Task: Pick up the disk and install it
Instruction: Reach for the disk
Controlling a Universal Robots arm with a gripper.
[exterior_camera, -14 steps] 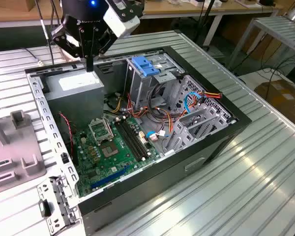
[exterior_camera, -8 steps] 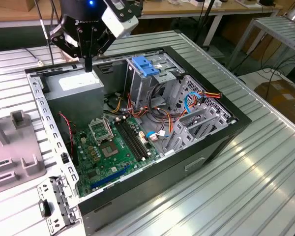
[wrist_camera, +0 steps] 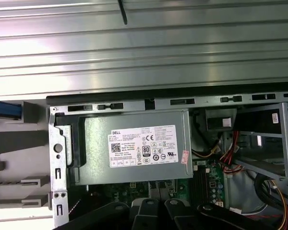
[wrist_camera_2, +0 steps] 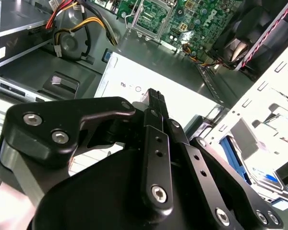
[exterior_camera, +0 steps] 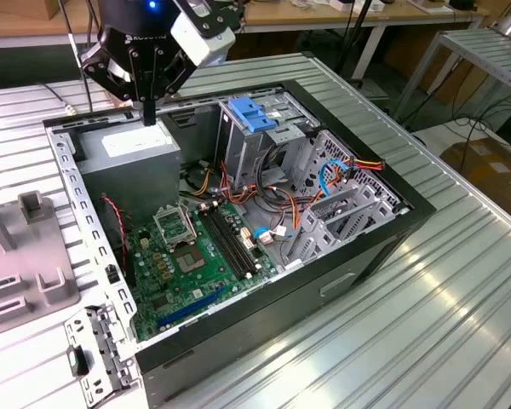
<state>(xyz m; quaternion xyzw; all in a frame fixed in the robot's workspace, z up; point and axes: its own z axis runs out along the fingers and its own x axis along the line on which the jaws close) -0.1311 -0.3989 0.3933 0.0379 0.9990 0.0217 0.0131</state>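
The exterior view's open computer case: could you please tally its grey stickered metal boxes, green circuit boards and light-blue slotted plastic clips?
Grey metal box with white sticker: 1
Green circuit board: 1
Light-blue slotted plastic clip: 1
Total: 3

The arm stands upright over the grey metal box point(exterior_camera: 132, 162), with its pincer point(exterior_camera: 149, 119) pointing straight down towards the box's top. The pincer's fingers point(wrist_camera_2: 152, 110) are pressed together, gripping nothing.

Shiny ribbed metal table point(exterior_camera: 443, 290), tool point(exterior_camera: 149, 115) — matt black
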